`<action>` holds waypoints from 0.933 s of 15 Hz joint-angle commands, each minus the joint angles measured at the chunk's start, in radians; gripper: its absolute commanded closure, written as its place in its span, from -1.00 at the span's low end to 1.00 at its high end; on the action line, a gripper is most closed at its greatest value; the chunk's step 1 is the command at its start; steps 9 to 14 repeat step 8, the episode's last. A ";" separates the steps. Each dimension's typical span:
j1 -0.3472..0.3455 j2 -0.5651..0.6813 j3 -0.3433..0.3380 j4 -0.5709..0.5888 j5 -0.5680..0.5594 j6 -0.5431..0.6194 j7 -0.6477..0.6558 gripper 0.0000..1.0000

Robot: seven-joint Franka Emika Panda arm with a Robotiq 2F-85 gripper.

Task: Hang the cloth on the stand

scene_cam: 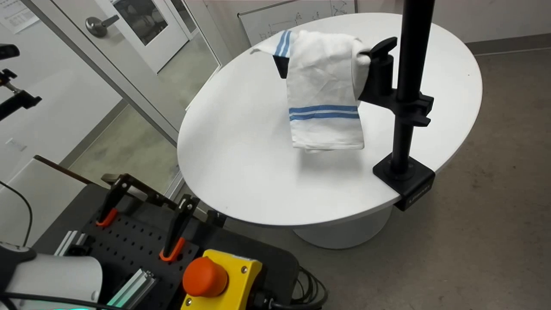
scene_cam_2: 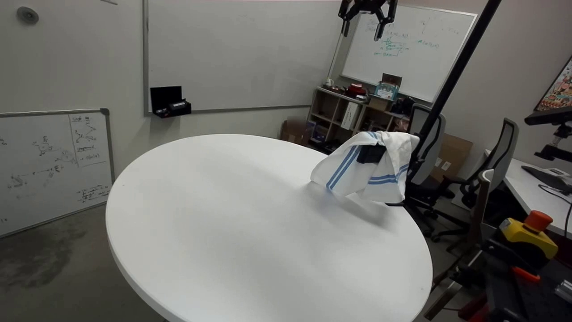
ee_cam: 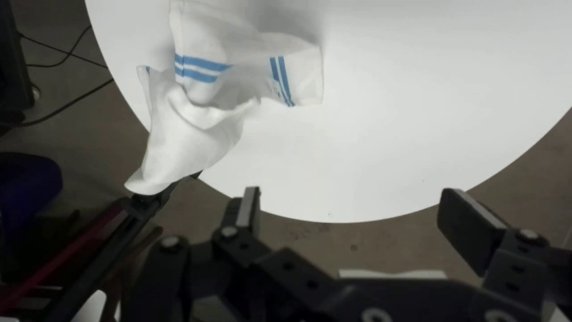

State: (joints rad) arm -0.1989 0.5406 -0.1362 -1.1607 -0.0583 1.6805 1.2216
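The cloth (scene_cam: 325,82), white with blue stripes, is draped over the horizontal bar of the black stand (scene_cam: 413,51). The bar's end (scene_cam_2: 371,154) sticks out from under the cloth (scene_cam_2: 389,170); most of the bar is hidden. In an exterior view, one striped end hangs down in front and a striped corner juts out past the bar's end. The stand's base is clamped to the table's edge. My gripper (scene_cam_2: 361,36) is open and empty, high above the table and apart from the cloth. In the wrist view the open gripper (ee_cam: 351,197) has the cloth (ee_cam: 192,129) at upper left.
The stand is on a round white table (scene_cam: 241,172). A black cart with clamps and a yellow box with a red button (scene_cam: 234,275) stands beside the table. A shelf (scene_cam_2: 330,112), office chairs (scene_cam_2: 505,147) and whiteboards (scene_cam_2: 241,53) are in the background.
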 commanded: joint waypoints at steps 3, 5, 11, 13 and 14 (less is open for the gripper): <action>0.046 -0.082 0.008 -0.107 0.019 0.037 -0.046 -1.00; 0.051 -0.106 0.011 -0.142 0.018 0.044 -0.051 -1.00; 0.045 -0.113 0.010 -0.158 0.019 0.053 -0.058 -1.00; 0.045 -0.113 0.010 -0.158 0.019 0.053 -0.058 -1.00; 0.045 -0.113 0.010 -0.158 0.019 0.053 -0.058 -1.00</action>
